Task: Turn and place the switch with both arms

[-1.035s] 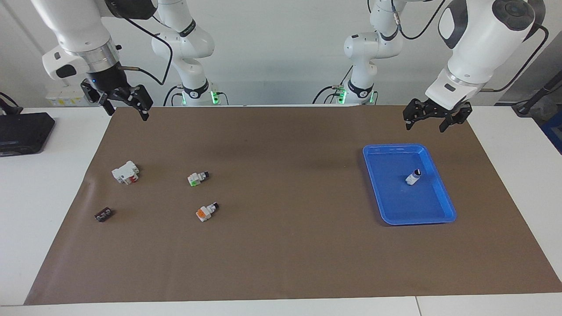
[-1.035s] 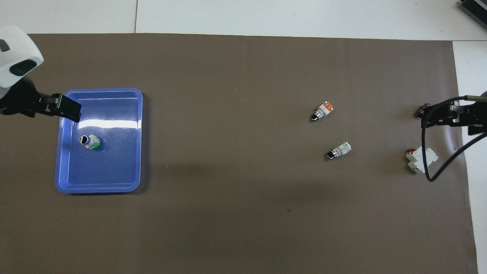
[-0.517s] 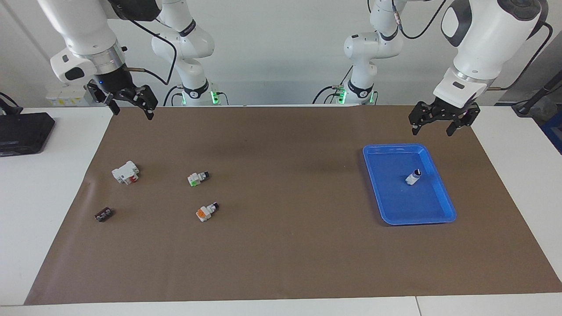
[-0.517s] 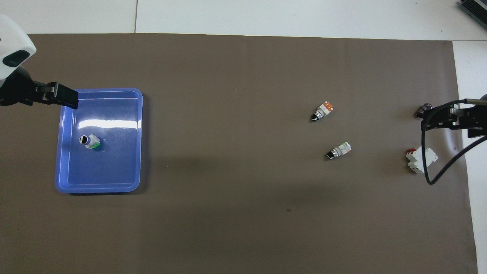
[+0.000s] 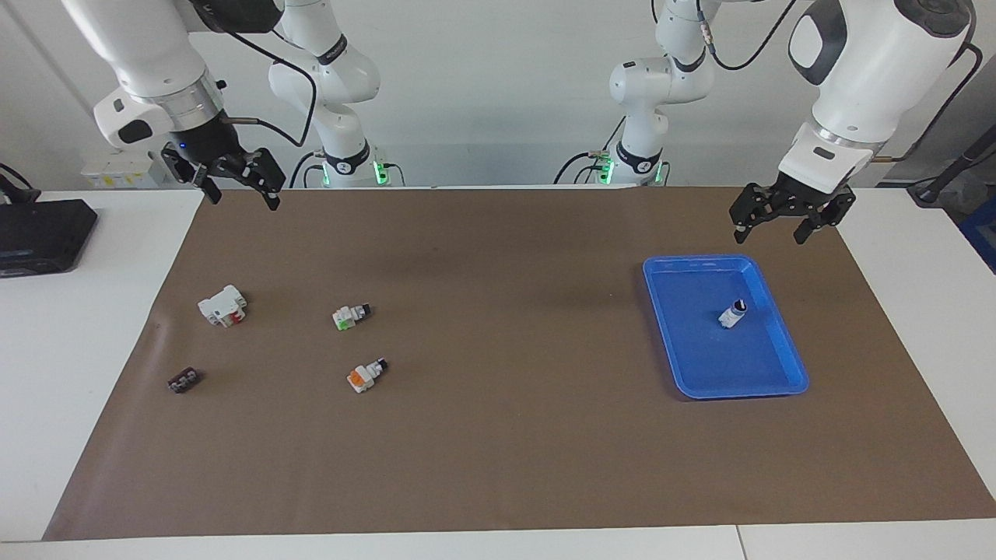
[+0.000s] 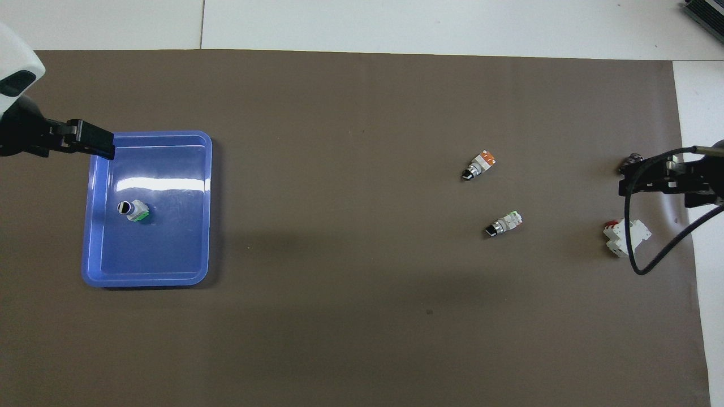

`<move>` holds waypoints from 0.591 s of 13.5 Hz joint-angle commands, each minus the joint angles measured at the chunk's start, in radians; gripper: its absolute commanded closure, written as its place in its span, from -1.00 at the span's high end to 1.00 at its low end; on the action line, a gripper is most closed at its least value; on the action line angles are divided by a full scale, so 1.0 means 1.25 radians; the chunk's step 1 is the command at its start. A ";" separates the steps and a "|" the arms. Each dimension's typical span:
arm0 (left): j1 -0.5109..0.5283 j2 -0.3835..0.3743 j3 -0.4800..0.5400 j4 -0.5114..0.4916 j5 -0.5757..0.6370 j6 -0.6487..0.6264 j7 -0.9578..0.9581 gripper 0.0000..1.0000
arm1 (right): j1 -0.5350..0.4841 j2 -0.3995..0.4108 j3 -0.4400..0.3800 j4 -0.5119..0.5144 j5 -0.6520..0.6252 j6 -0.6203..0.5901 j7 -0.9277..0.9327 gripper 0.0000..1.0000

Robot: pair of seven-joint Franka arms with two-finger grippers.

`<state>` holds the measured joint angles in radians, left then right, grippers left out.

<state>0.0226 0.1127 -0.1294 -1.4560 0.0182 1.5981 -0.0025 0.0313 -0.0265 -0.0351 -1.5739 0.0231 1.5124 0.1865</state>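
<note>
Switch [image 5: 351, 316] flat on the mat [image 5: 498, 467], well clear of both grippers, right gripper [image 5: 233, 183] up over the mat edge, jaws apart, left gripper [image 5: 786, 218] by the tray [image 5: 786, 373], jaws apart, empty.

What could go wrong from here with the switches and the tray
Both grippers, left and right, hang open and empty, so any risk lies in the next pick.
1. Two green switches: one stands in the tray, one lies on the mat. Easy mix-up.
2. The orange switch lies close by; a wrong grab seems possible.
</note>
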 commanded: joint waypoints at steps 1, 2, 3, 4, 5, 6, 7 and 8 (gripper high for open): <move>0.006 -0.018 -0.001 -0.029 -0.010 0.024 -0.005 1.00 | -0.003 -0.023 0.001 -0.038 -0.032 -0.001 -0.019 1.00; 0.006 -0.021 -0.001 -0.037 -0.010 0.026 0.001 1.00 | 0.001 -0.028 0.002 -0.044 -0.053 0.000 -0.019 1.00; 0.006 -0.026 -0.001 -0.045 -0.010 0.026 0.003 1.00 | 0.001 -0.029 0.002 -0.045 -0.053 0.000 -0.019 1.00; 0.006 -0.028 -0.001 -0.050 -0.010 0.028 0.003 1.00 | 0.002 -0.029 0.004 -0.045 -0.052 0.000 -0.019 1.00; 0.006 -0.029 -0.001 -0.050 -0.010 0.031 0.003 1.00 | 0.001 -0.029 0.004 -0.047 -0.049 0.000 -0.018 1.00; 0.005 -0.028 -0.001 -0.050 -0.010 0.037 0.001 1.00 | 0.002 -0.029 0.004 -0.048 -0.045 0.004 -0.015 1.00; 0.004 -0.028 -0.001 -0.050 -0.010 0.039 0.000 1.00 | 0.003 -0.029 0.005 -0.049 -0.045 0.011 -0.013 1.00; 0.004 -0.028 -0.002 -0.050 -0.010 0.041 0.000 1.00 | 0.003 -0.030 0.005 -0.052 -0.044 0.014 -0.012 1.00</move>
<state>0.0226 0.1116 -0.1301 -1.4751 0.0177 1.6188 -0.0026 0.0337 -0.0324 -0.0316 -1.5998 -0.0255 1.5121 0.1864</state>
